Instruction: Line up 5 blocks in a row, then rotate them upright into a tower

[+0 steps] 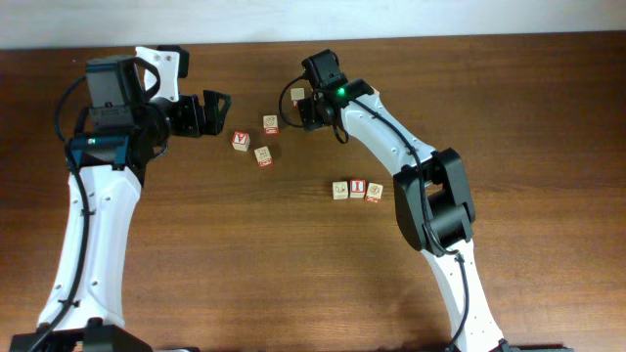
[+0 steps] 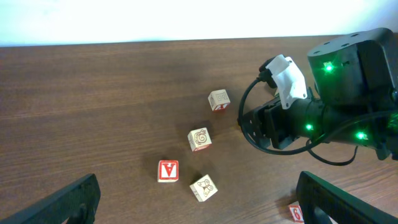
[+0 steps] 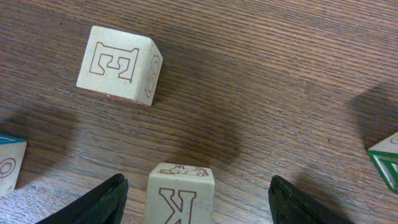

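**Overhead.** The left gripper (image 1: 217, 114) is spread wide with nothing in it, over the table (image 1: 215, 254) to the left of the cubes. The right gripper (image 1: 303, 110) sits just beside the far cube (image 1: 298, 95), the cube nearest the table's back edge. Contact can't be resolved from here.
- Loose cluster between the grippers: middle cube (image 1: 270, 124), red cube (image 1: 241, 141) and near cube (image 1: 262, 155), each apart from its neighbours.
- Separate row, well apart to the front-right: row-left cube (image 1: 339, 189), I cube (image 1: 357, 188) and red-faced end cube (image 1: 375, 191), packed side by side.
- Broad bare wood lies in front of the cluster and left of the row.

**Left wrist.** The fingers (image 2: 68, 202) sit at the two lower corners with an empty gap between them.
- Ahead are the red cube (image 2: 168, 170) and the near cube (image 2: 203, 188), then the middle cube (image 2: 199, 139).
- Farthest is the far cube (image 2: 218, 99), with a strip of wood between it and the right gripper (image 2: 249, 127).
- Open table runs from there to the back edge.

**Right wrist.** The fingers (image 3: 90, 202) are parted.
- The K cube (image 3: 180, 193) stands between them with wood showing on both sides, so it is not gripped.
- The E cube (image 3: 118, 65) lies beyond it, well clear.
- A teal-printed cube (image 3: 7, 165) is cut by the left frame edge, and a green-printed cube (image 3: 387, 163) by the right.
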Controlling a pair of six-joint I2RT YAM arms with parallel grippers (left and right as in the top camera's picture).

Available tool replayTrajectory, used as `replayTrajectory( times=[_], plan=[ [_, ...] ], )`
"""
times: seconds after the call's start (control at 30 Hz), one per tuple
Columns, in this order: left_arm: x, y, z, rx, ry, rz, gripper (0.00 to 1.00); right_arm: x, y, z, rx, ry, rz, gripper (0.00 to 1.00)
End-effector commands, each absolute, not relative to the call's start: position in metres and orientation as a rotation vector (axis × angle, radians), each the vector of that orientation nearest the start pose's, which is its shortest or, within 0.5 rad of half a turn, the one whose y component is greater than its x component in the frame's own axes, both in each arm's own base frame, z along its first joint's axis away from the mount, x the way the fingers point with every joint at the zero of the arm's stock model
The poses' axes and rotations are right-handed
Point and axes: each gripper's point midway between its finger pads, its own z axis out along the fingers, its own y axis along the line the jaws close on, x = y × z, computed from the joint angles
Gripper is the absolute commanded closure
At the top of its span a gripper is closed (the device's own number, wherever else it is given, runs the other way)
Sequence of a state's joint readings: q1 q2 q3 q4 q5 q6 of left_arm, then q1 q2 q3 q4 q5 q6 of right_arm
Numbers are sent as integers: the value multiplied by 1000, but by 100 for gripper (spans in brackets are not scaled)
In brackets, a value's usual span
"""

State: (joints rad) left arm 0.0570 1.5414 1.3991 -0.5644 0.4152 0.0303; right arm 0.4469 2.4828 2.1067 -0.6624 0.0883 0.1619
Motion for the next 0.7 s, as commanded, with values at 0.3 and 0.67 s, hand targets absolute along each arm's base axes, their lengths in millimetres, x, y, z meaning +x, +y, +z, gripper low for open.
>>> replayTrajectory(
  times=[0.3,0.67],
  plan=[
    [445,-46,258,214,2213,-422,1,541,252,41,-310,2608,117,64],
    [445,-46,258,214,2213,-422,1,426,282,67,-274,2901,49,82]
  ],
)
